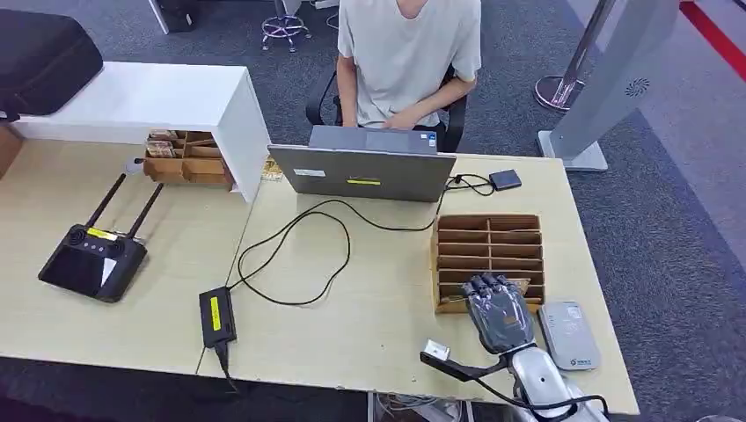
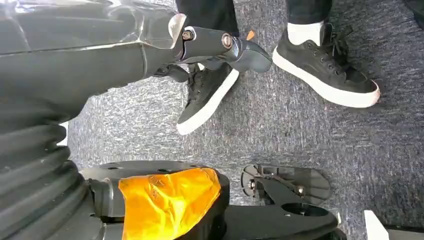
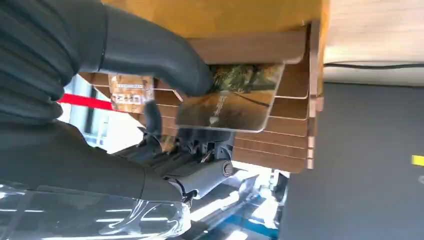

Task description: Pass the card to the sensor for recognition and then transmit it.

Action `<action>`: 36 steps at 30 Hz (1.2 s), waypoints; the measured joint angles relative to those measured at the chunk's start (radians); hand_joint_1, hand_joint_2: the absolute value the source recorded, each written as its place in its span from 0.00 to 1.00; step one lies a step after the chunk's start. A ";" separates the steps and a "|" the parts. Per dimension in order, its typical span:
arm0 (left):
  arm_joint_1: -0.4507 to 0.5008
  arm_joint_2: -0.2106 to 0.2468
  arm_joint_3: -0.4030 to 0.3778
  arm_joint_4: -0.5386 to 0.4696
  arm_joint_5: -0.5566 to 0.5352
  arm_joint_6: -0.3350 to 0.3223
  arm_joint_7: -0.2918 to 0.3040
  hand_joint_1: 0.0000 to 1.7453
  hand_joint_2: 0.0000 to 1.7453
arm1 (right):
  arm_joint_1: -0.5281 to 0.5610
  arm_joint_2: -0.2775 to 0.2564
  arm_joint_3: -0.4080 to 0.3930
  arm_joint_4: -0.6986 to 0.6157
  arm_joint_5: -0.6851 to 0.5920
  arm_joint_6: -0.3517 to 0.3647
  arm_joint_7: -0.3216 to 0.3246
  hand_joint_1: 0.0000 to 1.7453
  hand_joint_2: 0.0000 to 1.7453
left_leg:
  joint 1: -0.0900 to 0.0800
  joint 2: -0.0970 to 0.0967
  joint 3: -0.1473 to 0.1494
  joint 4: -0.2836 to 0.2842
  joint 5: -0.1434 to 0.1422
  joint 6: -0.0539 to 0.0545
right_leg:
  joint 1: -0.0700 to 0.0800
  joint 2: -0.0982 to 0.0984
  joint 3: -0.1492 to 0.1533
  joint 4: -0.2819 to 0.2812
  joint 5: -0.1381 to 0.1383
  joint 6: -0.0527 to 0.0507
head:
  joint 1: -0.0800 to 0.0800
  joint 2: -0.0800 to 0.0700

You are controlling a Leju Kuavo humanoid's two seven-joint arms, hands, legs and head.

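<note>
A wooden slotted card rack (image 1: 488, 237) stands on the right side of the desk. My right hand (image 1: 499, 309) reaches over its front slots. Up close, the thumb and fingers of the right hand (image 3: 150, 60) pinch a brown and green picture card (image 3: 235, 100), which stands against the slats of the rack (image 3: 295, 145). A second card (image 3: 131, 95) sits behind the thumb. The grey card sensor (image 1: 569, 334) lies flat on the desk just right of my right hand. My left hand (image 2: 220, 47) hangs over the carpet, fingers extended, holding nothing.
A person (image 1: 409, 53) sits behind an open laptop (image 1: 365, 171); a black cable runs from it to a power brick (image 1: 216, 315). A remote controller (image 1: 92, 259) lies at left and another wooden rack (image 1: 185, 158) sits under a white shelf. The desk's front edge is close to the sensor.
</note>
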 joint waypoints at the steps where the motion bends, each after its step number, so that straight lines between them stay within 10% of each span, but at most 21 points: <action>1: 0.000 0.000 0.000 0.000 0.000 0.000 0.000 0.00 1.00 | 0.001 0.000 -0.001 -0.001 0.000 0.000 0.000 1.00 1.00 | 0.000 0.000 0.000 0.000 0.000 0.000 | 0.000 0.000 0.000 0.000 0.000 0.000 | 0.000 0.000; 36: 0.000 0.000 0.000 0.000 0.012 0.000 -0.031 0.00 1.00 | 0.025 -0.002 -0.024 -0.021 0.013 0.002 0.002 1.00 1.00 | 0.000 0.000 0.000 0.000 0.000 0.000 | 0.000 0.000 0.000 0.000 0.000 0.000 | 0.000 0.000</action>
